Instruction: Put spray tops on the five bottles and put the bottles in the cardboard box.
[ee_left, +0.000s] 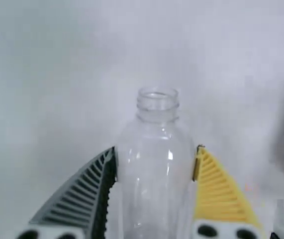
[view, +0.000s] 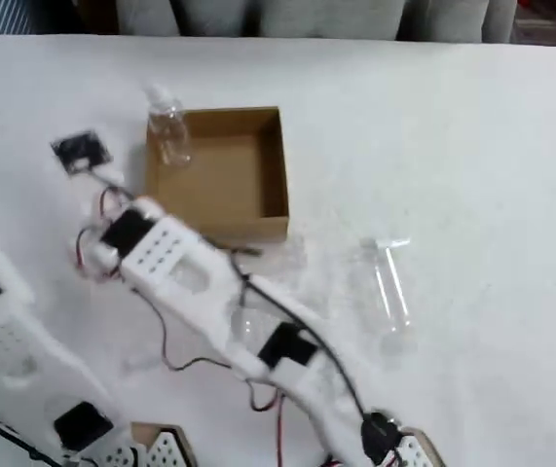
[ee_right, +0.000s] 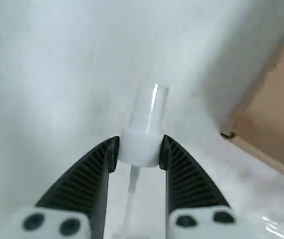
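left pincer (ee_left: 155,149) clamps open-necked bottle (ee_left: 156,124) by its body, mouth free for capping | right pincer (ee_right: 139,141) pinches spray top (ee_right: 144,109) by collar, tube dangling for insertion | cardboard box (view: 283,165) sits open toward left edge of table (view: 472,146)

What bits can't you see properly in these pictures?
- Left wrist view: the picture's edge cuts off the base of the open bottle.
- Right wrist view: the tube of the spray top runs between the fingers, and the edge cuts off its end.
- High view: the capped bottle at a corner of the cardboard box is blurry, so I cannot tell whether it is inside or beside the box.
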`<state>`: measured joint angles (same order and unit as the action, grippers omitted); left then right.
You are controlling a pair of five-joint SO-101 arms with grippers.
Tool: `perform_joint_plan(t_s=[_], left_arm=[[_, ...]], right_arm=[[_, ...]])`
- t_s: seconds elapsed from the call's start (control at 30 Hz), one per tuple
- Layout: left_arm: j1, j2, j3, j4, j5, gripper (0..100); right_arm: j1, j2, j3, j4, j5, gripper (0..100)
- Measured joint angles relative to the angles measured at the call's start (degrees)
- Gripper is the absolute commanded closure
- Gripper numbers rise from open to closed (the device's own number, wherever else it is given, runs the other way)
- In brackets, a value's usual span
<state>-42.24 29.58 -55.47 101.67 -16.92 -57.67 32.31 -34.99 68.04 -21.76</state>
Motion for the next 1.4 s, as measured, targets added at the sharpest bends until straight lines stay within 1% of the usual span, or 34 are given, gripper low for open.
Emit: perform_joint_plan(t_s=[0.13,0.23,0.33,0.5,0.6,0.67,0.73,0.83,0.87,0.93,1.03,1.13,1.23,1.4], left_arm=[[5.27,-8.97,5.63,0.26,1.32,98],[10.11,-17.76,14.59,0.26,1.76,98],[13.36,-27.78,24.44,0.26,3.52,98],[19.34,-46.24,40.88,-2.99,5.19,98],[24.44,-57.23,51.60,-5.36,7.65,98],[27.96,-63.82,58.81,-7.47,10.20,98],[31.91,-70.42,66.11,-10.73,11.87,98],[38.07,-80.18,76.57,-17.93,12.66,98],[39.56,-83.34,80.09,-20.57,12.75,98],[42.02,-89.85,86.24,-25.58,12.84,98],[46.86,-98.90,94.33,-32.18,13.27,98],[50.99,-106.73,101.45,-37.63,13.27,98],[54.77,-113.32,108.48,-43.52,13.27,98],[58.02,-121.93,118.95,-53.01,13.27,98]], right_arm=[[3.69,-10.02,0.00,7.91,5.10,98.3],[3.96,-18.02,-0.09,14.15,8.62,98.3],[4.22,-26.37,-0.09,20.04,11.34,98.3],[9.14,-40.09,-0.09,28.13,13.01,98.2],[14.15,-47.82,-0.09,29.01,13.01,98.2],[18.20,-53.80,1.32,29.01,13.45,98.2],[21.27,-60.40,4.40,29.01,16.62,98.2],[23.65,-70.51,11.96,29.19,23.82,98.2],[24.62,-73.93,14.68,29.19,24.97,98.2],[26.90,-81.05,20.31,28.92,24.97,98.2],[30.77,-89.58,27.96,24.18,25.76,98.2],[34.20,-96.35,34.99,15.74,26.37,98.2],[34.64,-101.27,42.20,4.04,26.37,98.2],[35.25,-106.37,54.42,-19.87,25.58,98.2]])
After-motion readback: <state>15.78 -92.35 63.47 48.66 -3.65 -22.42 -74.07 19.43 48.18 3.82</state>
